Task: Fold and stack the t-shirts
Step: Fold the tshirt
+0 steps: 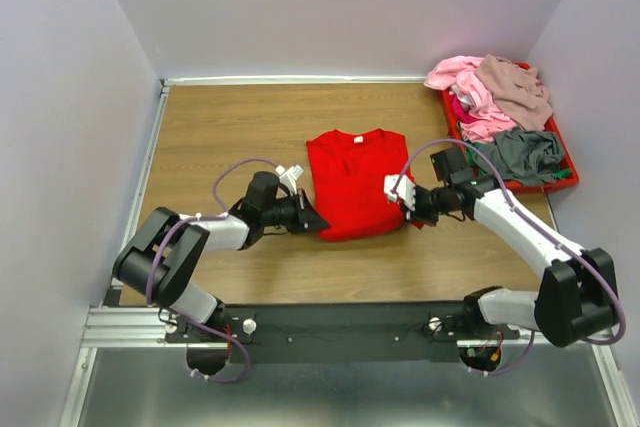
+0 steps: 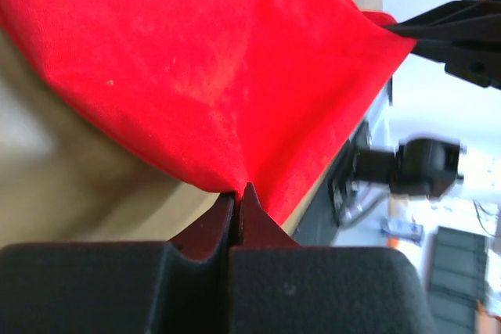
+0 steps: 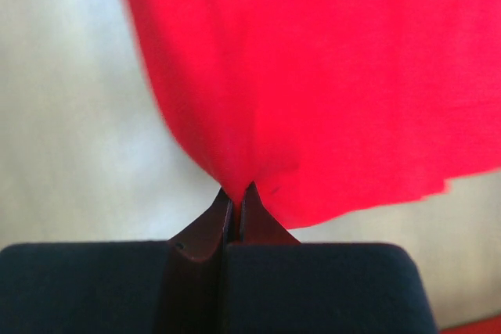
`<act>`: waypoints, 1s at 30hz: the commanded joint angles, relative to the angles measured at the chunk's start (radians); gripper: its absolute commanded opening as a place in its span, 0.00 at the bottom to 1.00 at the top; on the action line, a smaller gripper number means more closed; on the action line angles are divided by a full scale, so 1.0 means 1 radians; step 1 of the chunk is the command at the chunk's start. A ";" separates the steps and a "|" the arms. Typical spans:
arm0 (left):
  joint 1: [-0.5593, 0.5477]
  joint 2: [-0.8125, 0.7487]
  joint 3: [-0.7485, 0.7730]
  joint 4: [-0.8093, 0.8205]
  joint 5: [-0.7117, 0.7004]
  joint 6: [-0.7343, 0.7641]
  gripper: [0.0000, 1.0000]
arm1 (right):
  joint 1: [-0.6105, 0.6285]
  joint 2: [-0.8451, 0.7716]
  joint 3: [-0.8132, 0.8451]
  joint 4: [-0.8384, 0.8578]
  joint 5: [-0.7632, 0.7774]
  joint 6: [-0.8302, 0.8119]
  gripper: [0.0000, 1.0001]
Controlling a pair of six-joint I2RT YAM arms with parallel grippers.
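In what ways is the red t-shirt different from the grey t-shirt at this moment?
The red t-shirt lies partly on the table, its near edge lifted; the grey t-shirt sits crumpled in the red tray. The red t-shirt is pinched at its near corners by the left gripper and the right gripper; no gripper touches the grey t-shirt. Both are soft, plain-coloured fabric.

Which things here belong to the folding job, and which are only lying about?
Belong to the job: red t-shirt, pinched at its near corners by the left gripper and the right gripper; pink shirt, mauve-beige shirt and grey shirt, heaped at far right.
Only lying about: red tray under that heap; wooden table.
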 commanded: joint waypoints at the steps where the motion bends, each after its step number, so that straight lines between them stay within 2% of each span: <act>1: -0.088 -0.094 -0.116 0.004 -0.046 -0.105 0.00 | 0.014 -0.106 -0.059 -0.298 -0.056 -0.214 0.00; 4: -0.142 -0.172 -0.176 -0.001 -0.057 -0.159 0.00 | 0.015 -0.159 -0.087 -0.378 -0.028 -0.262 0.01; 7: -0.150 -0.252 -0.213 -0.059 -0.074 -0.181 0.00 | 0.015 -0.192 -0.087 -0.402 -0.007 -0.269 0.00; 12: -0.116 -0.288 -0.117 -0.156 -0.096 -0.139 0.00 | 0.015 -0.154 -0.015 -0.343 0.021 -0.200 0.00; 14: -0.084 -0.269 -0.043 -0.171 -0.082 -0.115 0.00 | 0.015 -0.122 0.076 -0.296 0.070 -0.149 0.01; 16: -0.019 -0.228 0.021 -0.184 -0.076 -0.072 0.00 | 0.015 -0.064 0.145 -0.242 0.108 -0.122 0.00; 17: 0.005 -0.205 0.102 -0.200 -0.067 -0.051 0.00 | 0.015 -0.041 0.216 -0.215 0.143 -0.090 0.00; 21: 0.106 0.003 0.330 -0.213 -0.034 0.017 0.00 | 0.014 0.137 0.366 -0.057 0.246 -0.023 0.00; 25: 0.142 0.192 0.559 -0.167 -0.004 0.029 0.00 | 0.009 0.385 0.493 0.080 0.317 0.059 0.00; 27: 0.154 0.311 0.635 -0.174 0.019 0.031 0.00 | 0.003 0.449 0.560 0.121 0.364 0.099 0.00; 30: 0.168 0.398 0.741 -0.162 0.032 0.025 0.00 | -0.011 0.553 0.614 0.181 0.420 0.152 0.00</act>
